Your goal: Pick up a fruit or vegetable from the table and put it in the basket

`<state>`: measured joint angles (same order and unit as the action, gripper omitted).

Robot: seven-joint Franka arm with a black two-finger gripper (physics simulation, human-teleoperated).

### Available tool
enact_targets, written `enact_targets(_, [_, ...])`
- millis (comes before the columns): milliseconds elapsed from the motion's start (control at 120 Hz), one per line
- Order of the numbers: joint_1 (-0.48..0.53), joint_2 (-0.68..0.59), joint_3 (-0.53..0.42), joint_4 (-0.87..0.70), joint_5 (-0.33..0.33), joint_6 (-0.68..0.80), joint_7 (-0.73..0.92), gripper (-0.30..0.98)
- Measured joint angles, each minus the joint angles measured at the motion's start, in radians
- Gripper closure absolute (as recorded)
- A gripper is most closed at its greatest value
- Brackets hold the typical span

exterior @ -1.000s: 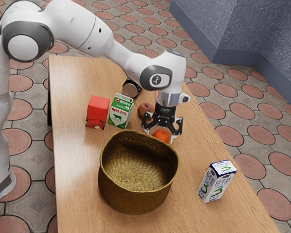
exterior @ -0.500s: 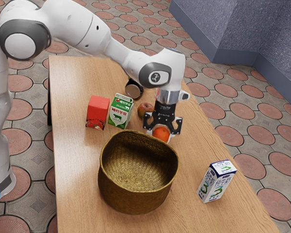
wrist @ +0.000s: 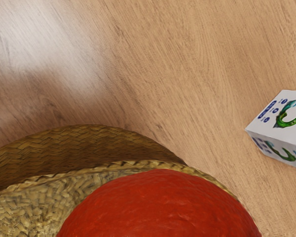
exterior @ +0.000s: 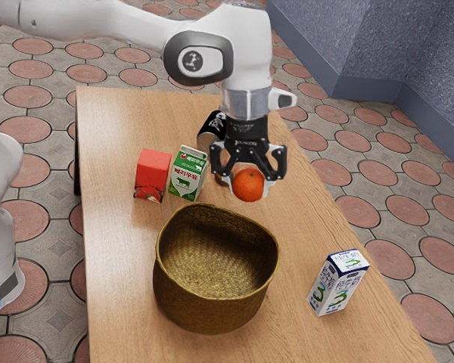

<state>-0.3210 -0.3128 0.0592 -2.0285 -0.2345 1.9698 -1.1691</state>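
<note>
in the exterior view, my arm (exterior: 121,26) is cropped above and at the left; my gripper (exterior: 248,184) and the orange (exterior: 250,186) mostly hide a dull reddish fruit (exterior: 221,180). my gripper partly covers a black can (exterior: 212,127). in the wrist view, edges crop the orange, basket (wrist: 84,143) and white carton (wrist: 286,123).

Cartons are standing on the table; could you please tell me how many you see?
3: a red carton and a green carton side by side near the basket, and a white carton toward the exterior view's right. Another may be hidden behind the basket.
</note>
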Motion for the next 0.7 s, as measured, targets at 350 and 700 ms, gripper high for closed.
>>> enact_targets(350, [0.0,-0.001,-0.105,-0.003,-0.028,-0.032,-0.181,0.34])
enact_targets(700, [0.05,0.022,-0.047,0.002,-0.043,-0.031,-0.284,0.04])
